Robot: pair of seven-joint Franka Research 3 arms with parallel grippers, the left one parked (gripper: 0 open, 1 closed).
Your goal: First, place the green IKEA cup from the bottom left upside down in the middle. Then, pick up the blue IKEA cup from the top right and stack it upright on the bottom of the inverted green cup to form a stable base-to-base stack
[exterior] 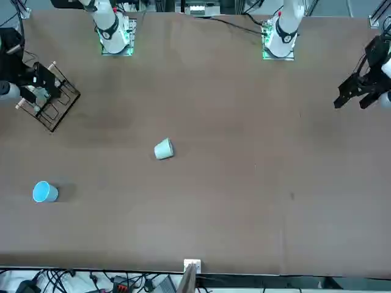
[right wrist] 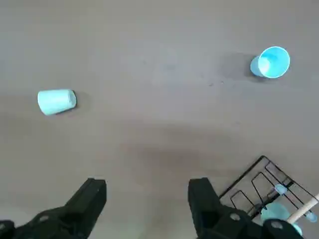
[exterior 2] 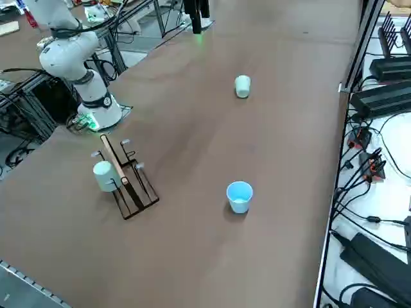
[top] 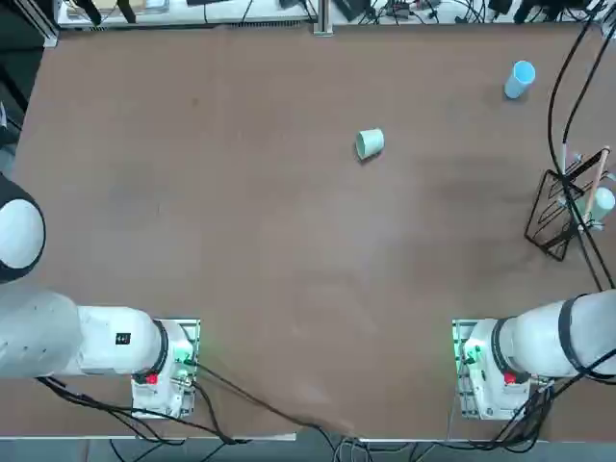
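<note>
The green IKEA cup (top: pixel 370 143) (exterior: pixel 164 149) (exterior 2: pixel 242 85) (right wrist: pixel 56 101) lies on its side near the middle of the brown table. The blue IKEA cup (top: pixel 520 79) (exterior: pixel 44 191) (exterior 2: pixel 239 196) (right wrist: pixel 270 62) stands upright, mouth up, at the far right corner. In the right wrist view my right gripper (right wrist: pixel 148 199) hangs open and empty, high over the table. It is well away from the wire rack and both cups.
A black wire rack (top: pixel 561 212) (exterior: pixel 52 104) (exterior 2: pixel 131 186) (right wrist: pixel 249 186) with a wooden dowel stands at the table's right edge, with a pale cup (exterior 2: pixel 103 174) on it. Cables and power strips (exterior 2: pixel 379 96) lie beyond the far edge.
</note>
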